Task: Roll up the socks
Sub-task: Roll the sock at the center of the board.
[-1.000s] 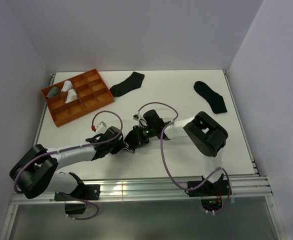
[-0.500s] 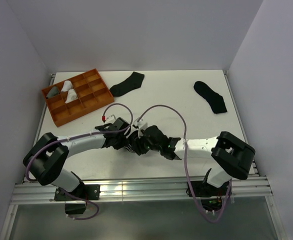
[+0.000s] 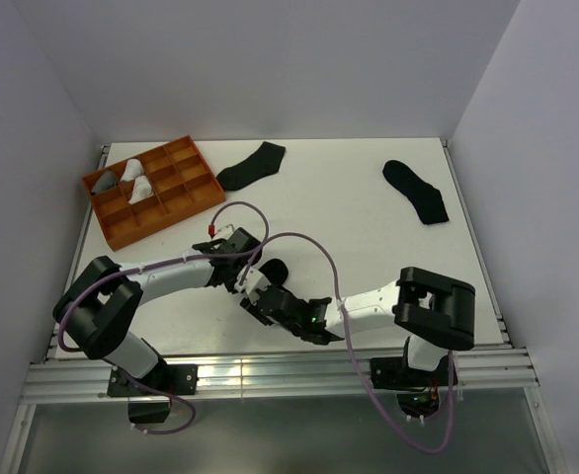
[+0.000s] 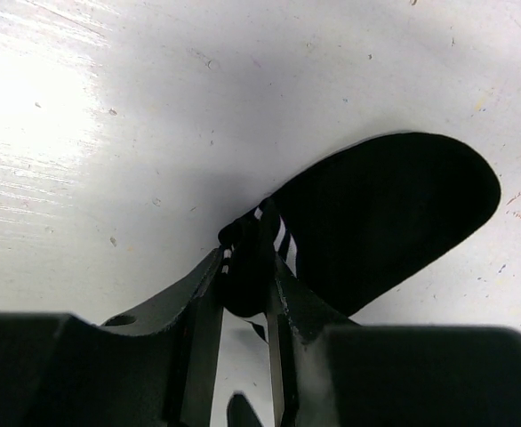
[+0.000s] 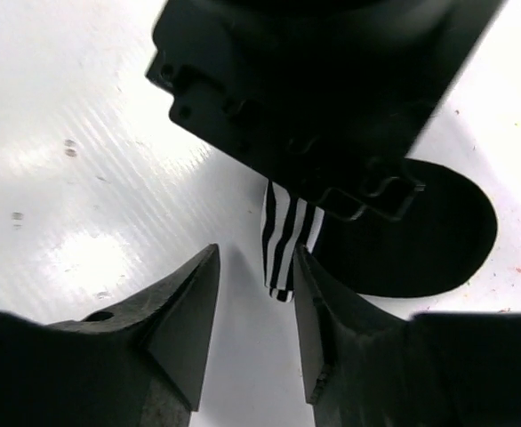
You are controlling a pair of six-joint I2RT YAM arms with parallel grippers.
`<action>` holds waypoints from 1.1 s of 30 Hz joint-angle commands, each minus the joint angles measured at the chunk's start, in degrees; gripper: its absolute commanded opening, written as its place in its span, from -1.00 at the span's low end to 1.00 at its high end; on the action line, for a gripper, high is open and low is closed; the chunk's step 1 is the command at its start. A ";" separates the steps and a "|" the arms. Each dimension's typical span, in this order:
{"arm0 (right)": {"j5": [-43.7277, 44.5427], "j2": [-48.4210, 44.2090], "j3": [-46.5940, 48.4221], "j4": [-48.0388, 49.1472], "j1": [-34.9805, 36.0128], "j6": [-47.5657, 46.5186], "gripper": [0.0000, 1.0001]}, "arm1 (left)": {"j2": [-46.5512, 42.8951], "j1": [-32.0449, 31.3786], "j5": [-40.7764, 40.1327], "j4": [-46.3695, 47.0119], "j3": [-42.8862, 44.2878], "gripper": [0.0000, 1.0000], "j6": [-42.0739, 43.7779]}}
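A black sock [image 4: 394, 209] with a white-striped cuff [image 5: 281, 238] lies on the white table, part of it lifted. My left gripper [image 4: 247, 277] is shut on its bunched cuff end, the toe part spreading flat beyond the fingers. In the top view the left gripper [image 3: 251, 269] sits mid-table with the sock [image 3: 276, 269] just right of it. My right gripper [image 5: 256, 267] stands open just below the left one, and the striped cuff hangs at its fingertips, close to the right finger. From above, the right gripper [image 3: 254, 300] is near the front, pointing at the left gripper.
Two more black socks lie flat at the back, one [image 3: 252, 165] at centre and one [image 3: 416, 191] at the right. An orange compartment tray [image 3: 176, 197] at the back left holds white and grey rolled socks [image 3: 136, 180]. Grey walls enclose the table.
The right gripper has opened, let go of the sock and stayed beside the left gripper, its arm swinging toward the near edge. The left gripper kept its grip and shifted slightly right.
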 commanded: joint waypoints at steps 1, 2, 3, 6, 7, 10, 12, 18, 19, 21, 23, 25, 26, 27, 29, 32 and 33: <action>5.15 2.61 2.40 3.29 0.70 -2.86 -0.10 | 1.27 -0.19 1.73 -2.36 0.26 -0.40 1.54; 5.77 3.57 2.31 4.26 0.79 -2.69 -0.10 | 1.19 -0.19 1.73 -2.36 0.17 -0.40 1.45; 6.21 4.10 2.31 4.53 0.70 -2.68 -0.10 | 1.19 -0.19 1.73 -2.27 0.09 -0.40 1.62; 9.10 6.13 2.48 5.23 0.70 -3.21 -0.10 | 1.10 -0.11 1.91 -2.09 -0.09 -0.40 1.71; 9.81 7.09 2.48 5.58 0.70 -3.12 -0.10 | 1.10 -0.02 1.99 -2.01 -0.18 -0.40 1.89; 10.61 8.24 2.57 5.67 0.70 -3.47 -0.10 | 1.19 -0.02 2.17 -1.92 -0.18 -0.40 2.33; 10.61 9.38 2.83 5.67 0.70 -3.56 -0.11 | 1.27 0.24 2.52 -1.92 -0.18 -0.40 2.68; 8.59 11.14 3.19 5.58 0.53 -3.65 -0.59 | 1.54 1.03 3.31 -1.74 0.52 -0.40 3.56; 7.45 11.05 3.19 5.32 0.53 -3.56 -0.68 | 1.71 1.04 3.40 -1.66 0.61 -0.39 3.65; 5.78 10.62 2.75 5.06 0.44 -3.13 -0.92 | 1.54 1.30 3.40 -1.22 0.88 -0.33 4.00; 2.63 9.21 2.31 4.71 -0.43 -1.81 -1.00 | 0.58 1.39 3.05 -0.78 1.05 -0.17 4.17; -1.49 7.55 1.60 3.75 -1.92 0.20 -1.00 | -0.91 2.26 2.96 -0.16 1.14 -0.08 4.17; -2.83 7.10 1.52 3.39 -2.54 0.65 -1.00 | -1.36 2.70 3.05 0.19 1.23 0.00 4.00; -4.23 6.66 1.08 3.30 -3.16 1.09 -1.00 | -1.97 3.92 3.14 0.54 1.23 0.05 3.65; -6.35 5.87 0.99 2.60 -4.30 1.97 -1.00 | -3.64 5.16 3.57 1.68 1.05 0.19 3.30; -10.47 5.43 0.55 2.77 -5.97 2.59 -1.00 | -6.19 7.79 3.49 3.70 0.53 0.33 1.72; -11.18 5.43 0.46 2.60 -6.32 2.76 -1.00 | -6.81 8.41 3.49 4.32 0.18 0.38 0.58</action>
